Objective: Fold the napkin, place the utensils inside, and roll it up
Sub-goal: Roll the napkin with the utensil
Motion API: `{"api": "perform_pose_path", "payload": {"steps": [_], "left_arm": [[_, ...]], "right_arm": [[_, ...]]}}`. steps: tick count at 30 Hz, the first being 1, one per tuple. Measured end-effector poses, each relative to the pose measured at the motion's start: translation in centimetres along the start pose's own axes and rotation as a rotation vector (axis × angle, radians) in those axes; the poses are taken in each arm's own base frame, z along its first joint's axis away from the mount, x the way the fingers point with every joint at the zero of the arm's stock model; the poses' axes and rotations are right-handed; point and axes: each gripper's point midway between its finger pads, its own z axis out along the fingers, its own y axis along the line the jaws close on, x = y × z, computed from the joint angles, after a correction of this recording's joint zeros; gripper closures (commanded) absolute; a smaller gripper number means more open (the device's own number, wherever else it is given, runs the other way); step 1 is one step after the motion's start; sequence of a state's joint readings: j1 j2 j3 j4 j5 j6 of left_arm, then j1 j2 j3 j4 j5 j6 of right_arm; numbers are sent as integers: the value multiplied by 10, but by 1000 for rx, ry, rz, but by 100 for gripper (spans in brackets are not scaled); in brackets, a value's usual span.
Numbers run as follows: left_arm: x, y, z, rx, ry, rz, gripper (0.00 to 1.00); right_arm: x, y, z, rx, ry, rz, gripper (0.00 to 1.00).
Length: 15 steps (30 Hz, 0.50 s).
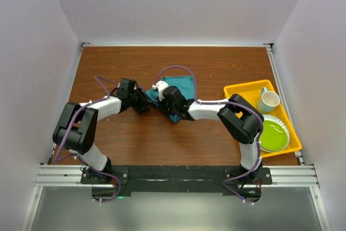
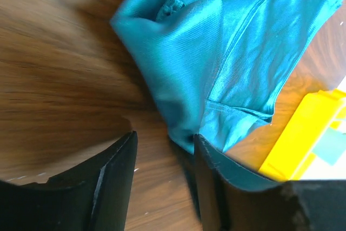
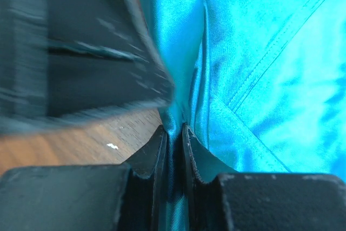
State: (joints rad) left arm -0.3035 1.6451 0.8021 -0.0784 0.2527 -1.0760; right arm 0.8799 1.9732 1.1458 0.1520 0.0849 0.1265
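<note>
In the middle of the overhead view the soft teal cloth napkin [image 1: 181, 86] lay bunched, its folding barely begun, with the right gripper [image 3: 174, 133] pinched on a fold, the left gripper [image 2: 165, 136] half-open and empty, and filling and rolling yet to do.

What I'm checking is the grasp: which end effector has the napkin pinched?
The right end effector: its jaws are closed on a fold of the napkin, while the left end effector stands open, holding nothing.

The wood table [image 1: 108, 68] had open room at the upper left and lower middle. In the middle, the left gripper [image 1: 147, 105] and right gripper [image 1: 161, 104] crowded the napkin [image 1: 184, 86]. A yellow tray [image 1: 238, 89] blocked the right side.
</note>
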Motion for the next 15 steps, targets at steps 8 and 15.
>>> {"api": "perform_pose_path", "payload": {"steps": [8, 15], "left_arm": [[-17, -2, -29, 60, -66, 122, 48], [-9, -19, -30, 183, -35, 191, 61]], "right_arm": [[1, -8, 1, -249, 4, 257, 100], [1, -10, 8, -543, 101, 482, 100]]}}
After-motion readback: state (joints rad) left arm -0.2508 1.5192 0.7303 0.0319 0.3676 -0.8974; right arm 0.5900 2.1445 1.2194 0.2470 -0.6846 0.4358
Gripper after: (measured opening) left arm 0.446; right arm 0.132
